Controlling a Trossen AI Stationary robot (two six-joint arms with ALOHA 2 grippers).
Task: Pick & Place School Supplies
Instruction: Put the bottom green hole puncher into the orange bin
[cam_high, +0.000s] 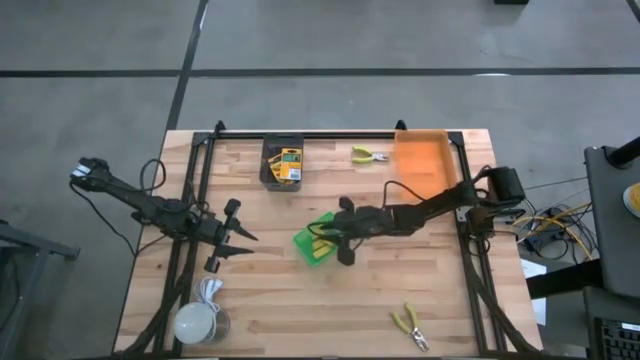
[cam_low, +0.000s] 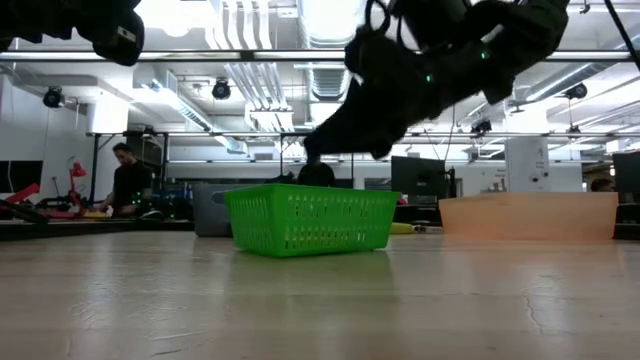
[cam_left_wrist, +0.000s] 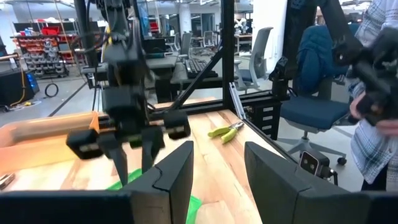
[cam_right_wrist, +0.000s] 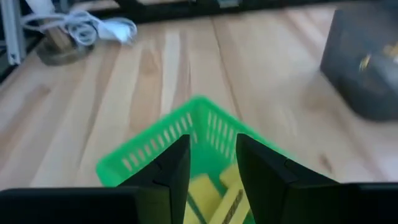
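Note:
A green basket (cam_high: 316, 245) (cam_low: 310, 220) stands on the table's middle with yellow blocks (cam_right_wrist: 214, 190) lying in it. My right gripper (cam_high: 338, 236) (cam_right_wrist: 211, 163) hovers open just above the basket's right part, slanting down, with nothing between its fingers. A yellow-and-green crayon box (cam_high: 290, 165) lies in the grey bin (cam_high: 270, 172) at the far edge. One pair of yellow-handled pliers (cam_high: 369, 155) (cam_left_wrist: 225, 131) lies near the far edge, another pair (cam_high: 410, 326) near the front. My left gripper (cam_high: 232, 240) (cam_left_wrist: 217, 174) waits open and level at the table's left.
An orange bin (cam_high: 425, 160) (cam_low: 530, 215) stands at the far right corner. A white round object with a coiled cable (cam_high: 200, 318) sits at the near left corner. Bare wood lies between the basket and the front edge. A person (cam_left_wrist: 376, 106) stands beyond the table's edge.

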